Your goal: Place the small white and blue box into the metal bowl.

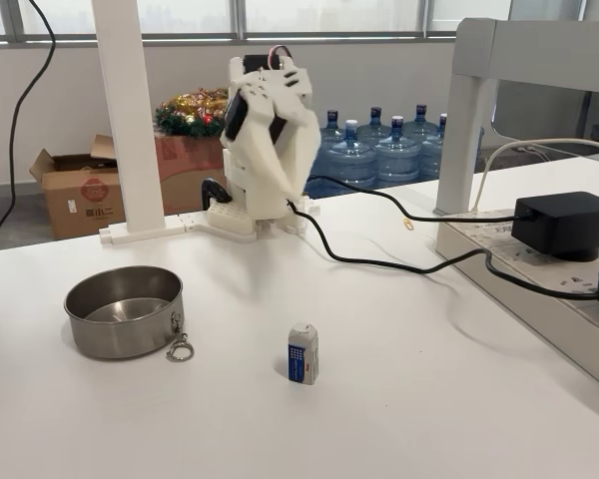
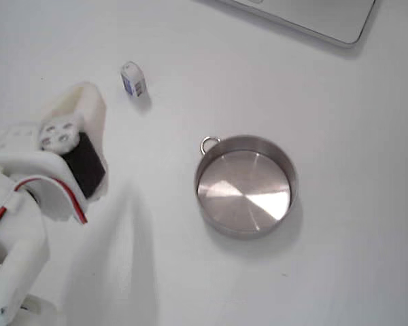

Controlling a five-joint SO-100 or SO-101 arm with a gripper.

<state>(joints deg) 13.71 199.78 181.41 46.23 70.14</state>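
The small white and blue box (image 1: 302, 353) stands upright on the white table, right of the metal bowl (image 1: 120, 339) in a fixed view. Seen from above in the other fixed view, the box (image 2: 133, 79) is up and left of the bowl (image 2: 248, 232), which holds nothing and has a clasp ring (image 2: 209, 144) on its rim. The white arm is folded up over its base at the back of the table, blurred by motion. Its gripper (image 1: 285, 185) hangs well behind the box and touches nothing. From above, the gripper (image 2: 81, 102) is just below and left of the box; its jaws are not readable.
A black cable (image 1: 399, 264) runs from the arm's base across the table to a black power adapter (image 1: 564, 222) on the right. A white post (image 1: 130, 120) stands at the back left. A flat grey-white slab (image 2: 313, 17) lies at the top edge of the view from above.
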